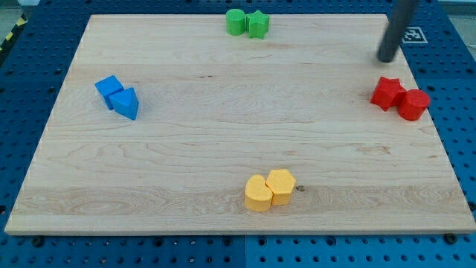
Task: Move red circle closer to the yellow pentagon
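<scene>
1. Pale wooden bench point(223, 149) lying on a blue perforated base point(30, 67), carrying four pairs of small coloured blocks.
2. Red circle block point(413, 104) at about 3 o'clock on the bench, near the edge, touching a red star-shaped block point(388, 93) on its 9 o'clock side.
3. Yellow pentagon block point(281, 185) at 6 o'clock, touching a yellow heart-shaped block point(258, 193); well apart from the red pair.
4. End effector: plain dark rod, nothing held; my tip point(386, 59) near the red star, at its 12 o'clock, apart from it.
5. Two green blocks point(247, 23) at 12 o'clock, shapes unclear.
6. Blue cube point(109, 90) touching a blue wedge-like block point(126, 103) at about 9 o'clock.
</scene>
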Motion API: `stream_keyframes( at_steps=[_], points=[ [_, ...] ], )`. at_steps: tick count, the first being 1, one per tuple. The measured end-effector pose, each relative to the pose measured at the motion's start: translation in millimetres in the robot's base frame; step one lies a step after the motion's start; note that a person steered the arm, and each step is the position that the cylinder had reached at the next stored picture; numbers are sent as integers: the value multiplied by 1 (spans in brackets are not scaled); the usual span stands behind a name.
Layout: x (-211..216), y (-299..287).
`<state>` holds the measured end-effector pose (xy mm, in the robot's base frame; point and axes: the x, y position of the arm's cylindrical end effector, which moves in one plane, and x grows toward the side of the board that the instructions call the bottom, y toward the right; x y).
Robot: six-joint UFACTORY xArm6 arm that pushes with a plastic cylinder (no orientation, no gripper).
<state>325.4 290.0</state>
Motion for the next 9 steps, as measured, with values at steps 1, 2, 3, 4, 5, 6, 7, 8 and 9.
stream_keyframes(
  at_steps=[1,2,3,4,5,6,7,8,9],
  points=[
    [37,25],
    [81,19],
    [111,9],
    [124,1],
    [113,-16],
    [105,-34],
    [114,-50],
    [137,-64],
    [136,-90]
  ],
)
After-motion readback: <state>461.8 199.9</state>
